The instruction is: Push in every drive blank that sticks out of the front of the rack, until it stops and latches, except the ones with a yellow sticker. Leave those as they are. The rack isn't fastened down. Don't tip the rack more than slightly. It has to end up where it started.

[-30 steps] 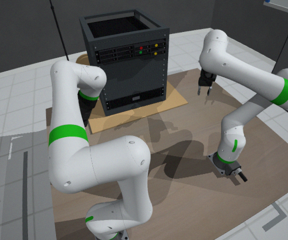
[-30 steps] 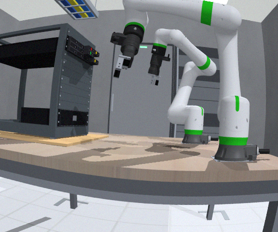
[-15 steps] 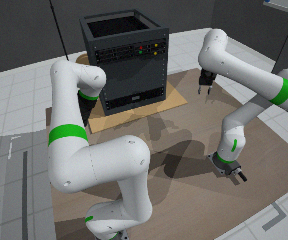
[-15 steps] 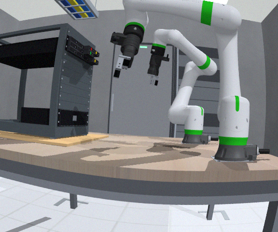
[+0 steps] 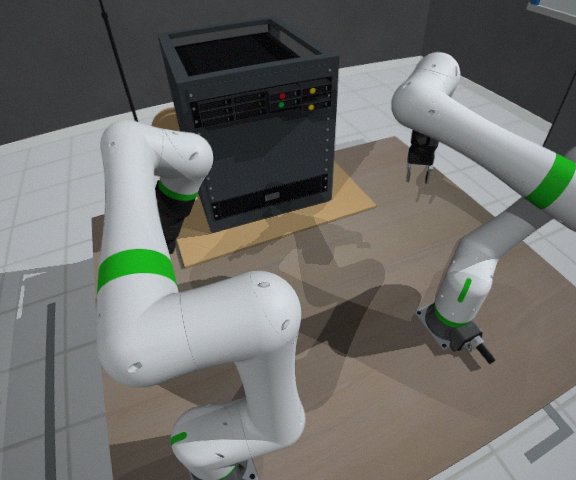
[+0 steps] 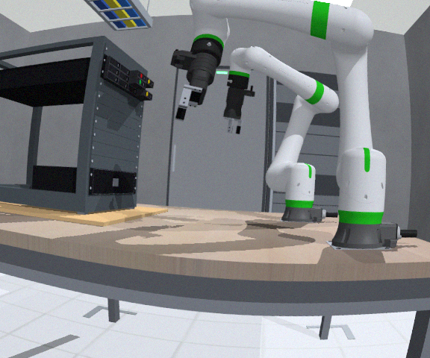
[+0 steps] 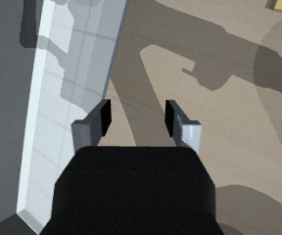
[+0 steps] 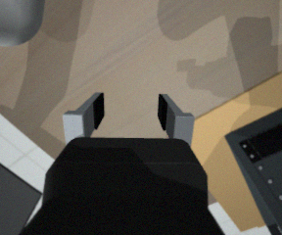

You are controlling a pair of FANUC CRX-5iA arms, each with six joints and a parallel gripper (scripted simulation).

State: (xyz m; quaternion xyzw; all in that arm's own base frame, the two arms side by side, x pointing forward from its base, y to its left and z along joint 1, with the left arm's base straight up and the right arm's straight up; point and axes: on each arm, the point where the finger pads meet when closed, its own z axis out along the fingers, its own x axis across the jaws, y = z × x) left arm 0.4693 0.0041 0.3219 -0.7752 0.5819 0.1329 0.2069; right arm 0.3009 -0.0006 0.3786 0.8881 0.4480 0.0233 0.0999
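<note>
The rack (image 5: 267, 149) (image 6: 86, 127) stands upright on a tan board. High on its front, blanks with a red sticker (image 5: 282, 96) (image 6: 141, 75) and a green sticker (image 5: 281, 104) (image 6: 139, 81) stick out, one above the other. Two blanks with yellow stickers, upper (image 5: 312, 90) (image 6: 149, 81) and lower (image 5: 311, 107) (image 6: 147, 93), also stick out in the end column. The blanks in the left columns look flush. My left gripper (image 6: 182, 111) (image 7: 138, 111) is open and empty, in front of the rack's left side. My right gripper (image 5: 418, 178) (image 6: 234, 127) (image 8: 131, 105) is open and empty, off the rack's right side.
The tan board (image 5: 210, 250) (image 6: 107, 220) (image 8: 214, 132) reaches out past the rack's front on the wooden table (image 5: 381, 403) (image 6: 245, 258). The left arm crosses the view in front of the rack's left. Both arm bases stand on the table facing the rack.
</note>
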